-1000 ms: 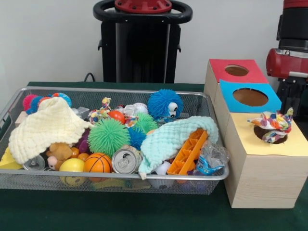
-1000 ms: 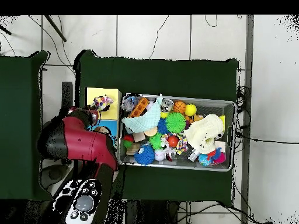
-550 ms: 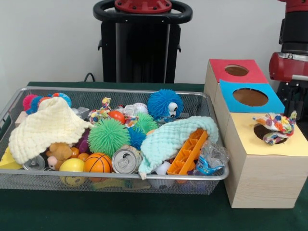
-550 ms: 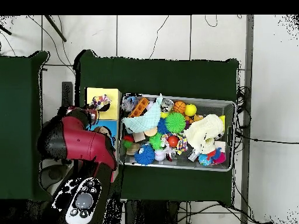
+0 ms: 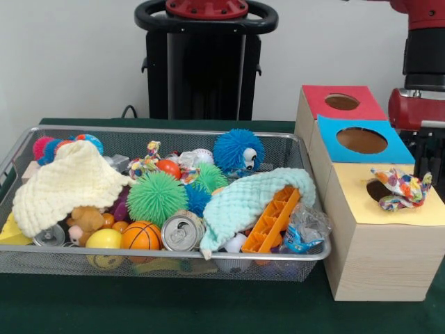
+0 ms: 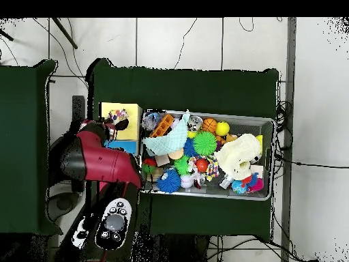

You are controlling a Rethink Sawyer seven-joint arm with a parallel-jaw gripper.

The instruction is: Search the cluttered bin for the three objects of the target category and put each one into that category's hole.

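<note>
Wire bin [image 5: 21,149] full of clutter at left, wooden sorting box [image 5: 379,261] at right, and a multicoloured rope toy [image 5: 401,188] lying across the yellow panel's hole [image 5: 377,191], long axis roughly left-right, beside the red arm [image 5: 417,104]; gripper is closed.

Multicoloured rope toy [image 5: 400,188], patches of orange, blue, white and yellow, on the pale yellow box top [image 5: 417,209]. Behind it, a blue top [image 5: 389,149], then a red one [image 5: 327,111]. In the silver mesh bin [image 5: 21,149]: green spiky ball [image 5: 156,197], blue spiky ball [image 5: 233,149], mint cloth [image 5: 243,198], cream cloth [image 5: 66,182], orange basketball [image 5: 141,236].
</note>
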